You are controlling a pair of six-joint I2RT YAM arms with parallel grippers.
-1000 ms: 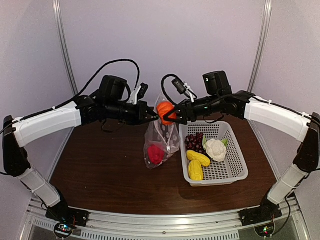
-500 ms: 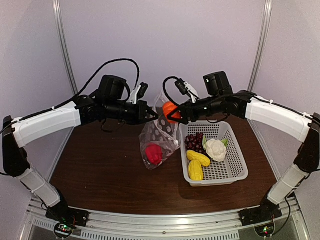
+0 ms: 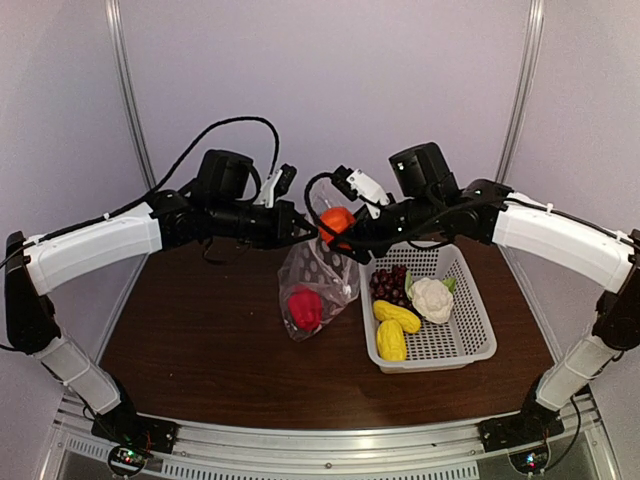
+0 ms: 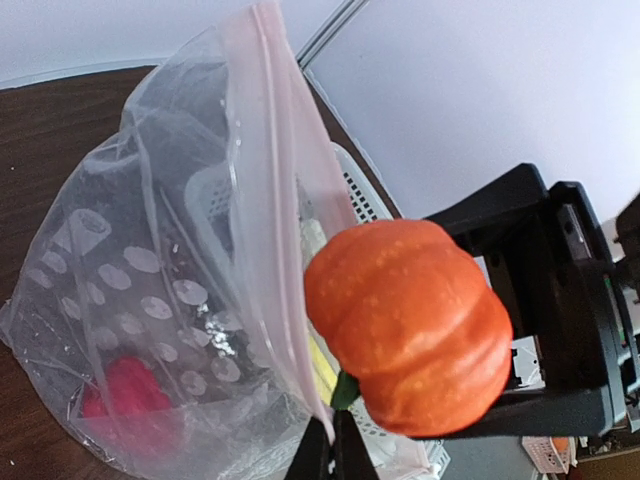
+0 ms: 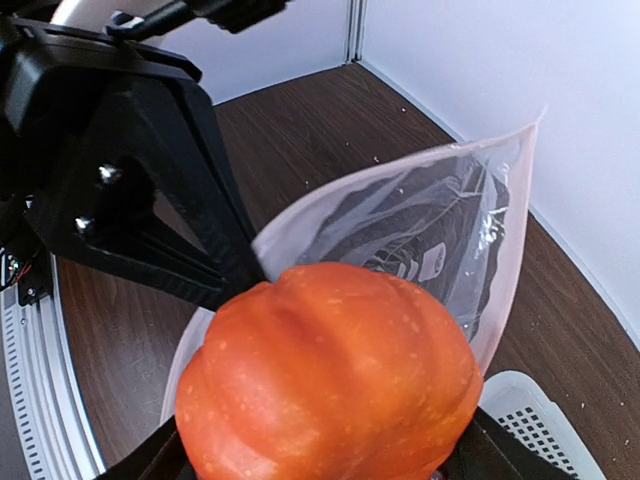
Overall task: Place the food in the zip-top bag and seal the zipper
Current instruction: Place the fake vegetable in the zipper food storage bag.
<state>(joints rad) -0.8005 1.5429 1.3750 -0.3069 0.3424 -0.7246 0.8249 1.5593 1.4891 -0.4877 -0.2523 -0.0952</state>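
My left gripper point(image 3: 305, 235) is shut on the mouth edge of the clear dotted zip-top bag point(image 3: 318, 285) and holds it hanging above the table. A red pepper point(image 3: 305, 307) lies inside the bag, also seen in the left wrist view point(image 4: 125, 395). My right gripper point(image 3: 345, 240) is shut on the orange round fruit point(image 3: 336, 223) right at the bag's mouth. The fruit fills the right wrist view point(image 5: 325, 385) in front of the bag point(image 5: 440, 240). In the left wrist view the fruit point(image 4: 410, 325) sits beside the pinkish zipper strip point(image 4: 280, 200).
A white perforated basket point(image 3: 470, 335) stands right of the bag. It holds dark grapes point(image 3: 388, 283), a cauliflower point(image 3: 432, 298) and two yellow pieces point(image 3: 394, 328). The brown table point(image 3: 200, 350) lies below; pale walls stand close behind.
My right gripper has turned while holding the orange fruit at the bag's mouth. The bag has swung a little to the left. The left arm has stayed in place.
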